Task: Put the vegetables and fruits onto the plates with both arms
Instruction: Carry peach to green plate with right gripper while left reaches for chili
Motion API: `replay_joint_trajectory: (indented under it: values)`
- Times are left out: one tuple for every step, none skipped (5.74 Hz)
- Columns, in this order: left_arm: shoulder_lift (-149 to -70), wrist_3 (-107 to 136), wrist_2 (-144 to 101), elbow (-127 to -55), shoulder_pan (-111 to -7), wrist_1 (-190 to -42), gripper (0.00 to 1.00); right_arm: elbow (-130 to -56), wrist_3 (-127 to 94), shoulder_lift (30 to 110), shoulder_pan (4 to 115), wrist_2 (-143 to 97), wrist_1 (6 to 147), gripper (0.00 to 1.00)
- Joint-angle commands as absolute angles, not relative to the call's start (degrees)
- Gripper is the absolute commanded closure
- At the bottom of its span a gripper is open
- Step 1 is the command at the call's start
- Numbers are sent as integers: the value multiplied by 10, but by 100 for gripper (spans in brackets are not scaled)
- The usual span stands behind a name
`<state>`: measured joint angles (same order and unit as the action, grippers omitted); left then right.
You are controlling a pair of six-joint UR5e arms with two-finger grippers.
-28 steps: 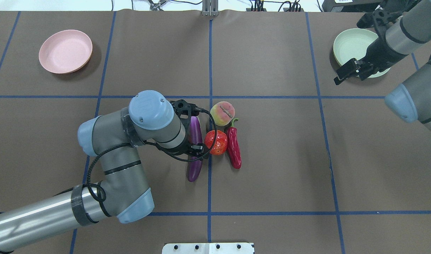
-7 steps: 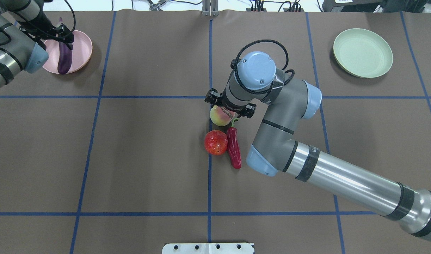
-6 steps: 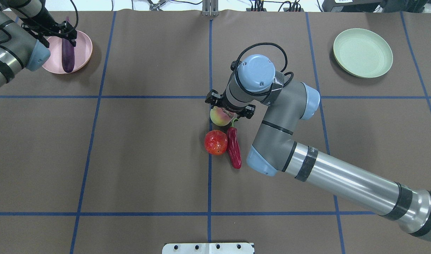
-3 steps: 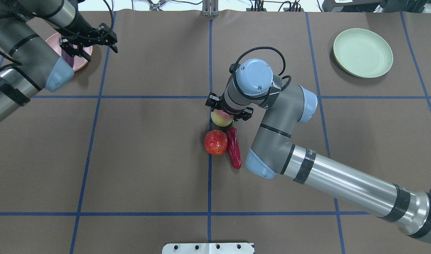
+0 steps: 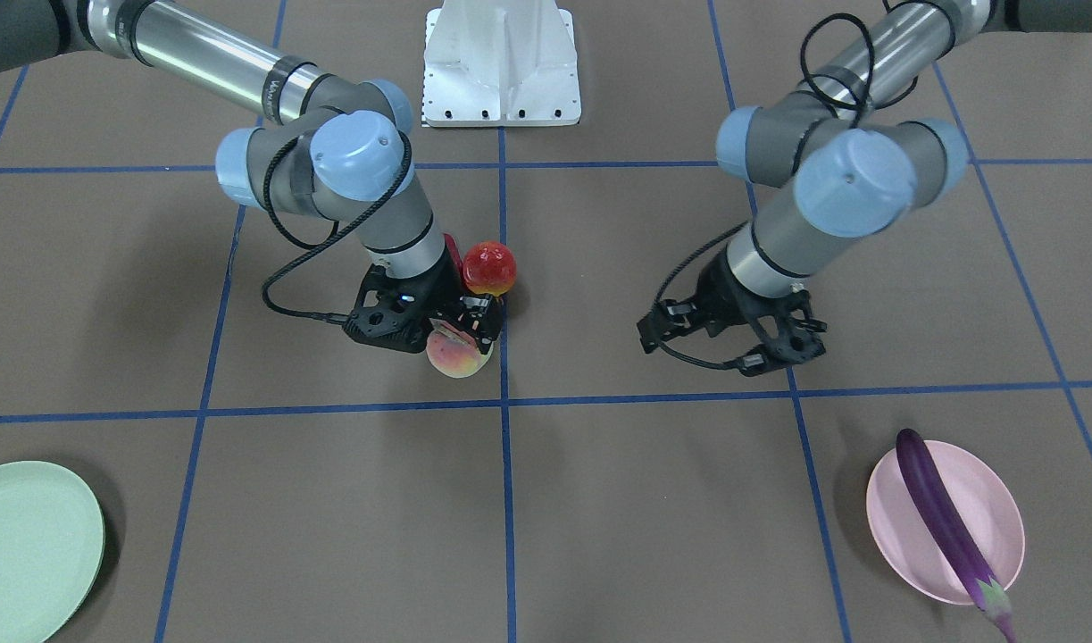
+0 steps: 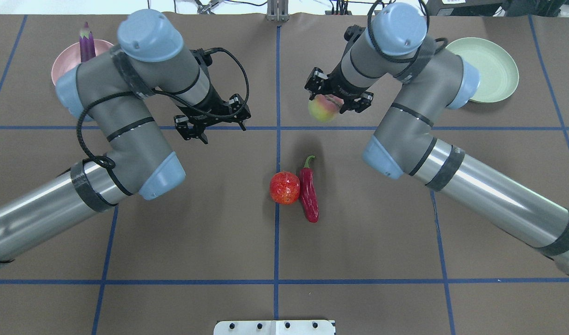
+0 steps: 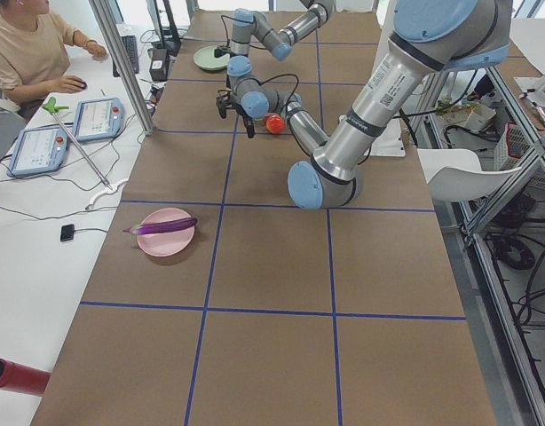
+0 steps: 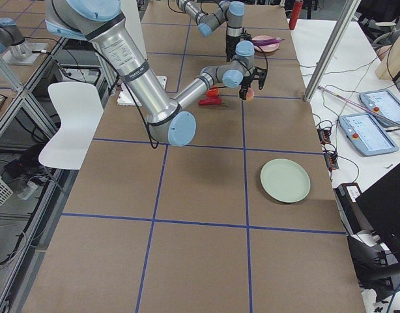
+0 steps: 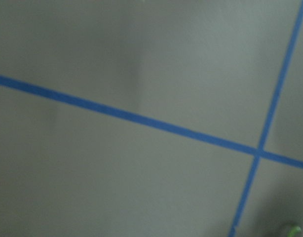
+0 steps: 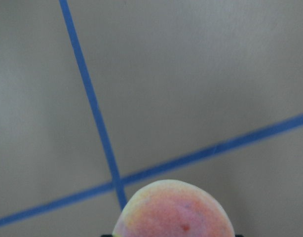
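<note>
My right end effector (image 6: 334, 98) clamps the peach (image 6: 322, 111) high; it may slip before the mint plate (image 6: 496, 70). Left end effector (image 6: 213, 122) is apart, empty.

Brown worktop (image 6: 196, 232) with blue grid lines (image 6: 196, 282). Purple eggplant (image 5: 947, 522), pink plate (image 5: 992, 509), mint-green plate (image 6: 493, 70), pink-yellow peach (image 6: 322, 110), red-orange fruit (image 6: 284, 187), dark red chili (image 6: 309, 195).

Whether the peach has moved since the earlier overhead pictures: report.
Yes. The peach, in the right claw, has moved away from the chili pepper, up the overhead view and right, toward the green plate.
</note>
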<state>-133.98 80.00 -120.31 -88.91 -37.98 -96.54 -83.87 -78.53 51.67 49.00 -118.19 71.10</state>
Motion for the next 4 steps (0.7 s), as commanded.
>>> replay_joint_trajectory:
  values:
    - [-1420, 799, -1134, -834, -305, -948, 0, -786, -628, 560, 609, -1222, 711, 100]
    - [-1485, 777, -1132, -742, -304, -969, 0, -722, -555, 558, 640, -1224, 709, 100]
    - [-1506, 713, -1129, -697, -305, -999, 0, -640, -479, 537, 673, -1219, 704, 100]
    - [-1509, 693, -1095, -685, -307, -1023, 0, -582, -473, 510, 682, -1183, 703, 100]
